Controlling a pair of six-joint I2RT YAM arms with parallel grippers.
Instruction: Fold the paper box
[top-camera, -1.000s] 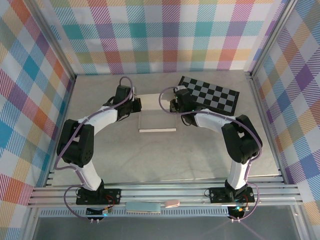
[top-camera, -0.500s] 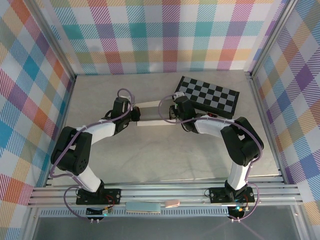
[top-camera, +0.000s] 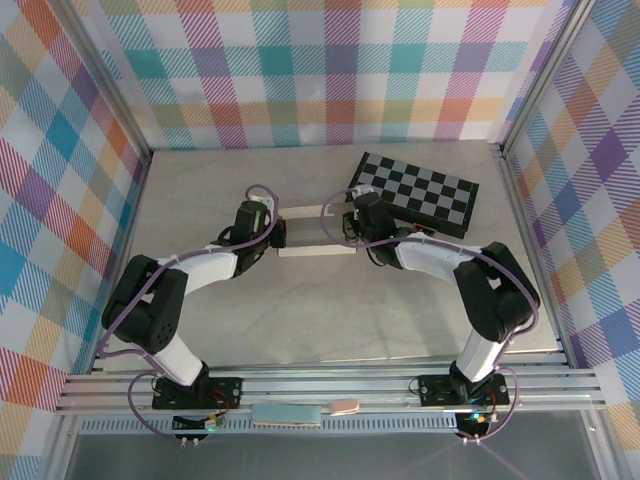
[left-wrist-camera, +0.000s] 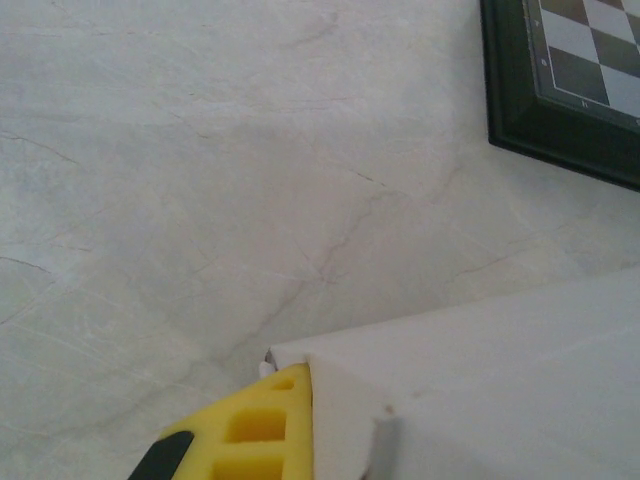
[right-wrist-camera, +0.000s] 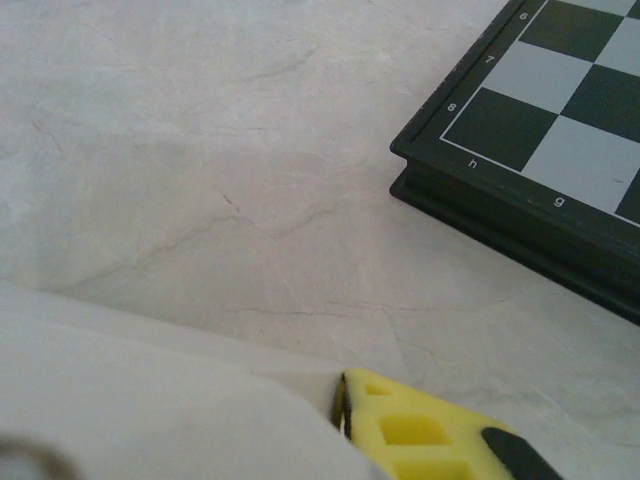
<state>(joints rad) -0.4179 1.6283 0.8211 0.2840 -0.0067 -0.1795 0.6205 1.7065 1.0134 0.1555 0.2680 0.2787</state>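
From the near edge of the bench (top-camera: 300, 320) both arms are seen reaching inward to the paper box (top-camera: 314, 236), which lies about mid-bench between the two grippers. The left gripper (top-camera: 283, 233) is set at the box's left end, its jaws closed tight on a corner of the white card, with a yellow finger (left-wrist-camera: 250, 445) pressed against the flap's edge. The right gripper (top-camera: 343, 228) is placed at the right end, where a yellow finger (right-wrist-camera: 420, 435) is seen beside the card. Whether its jaws are gripping or parted cannot be told. A fold is judged to be in hand, with the box only partly formed. The next move is judged to call for the left end to be kept pinned while the right side is re-gripped and creased. Farther back, the chequered board (top-camera: 420, 195) lies near the card but apart from it.
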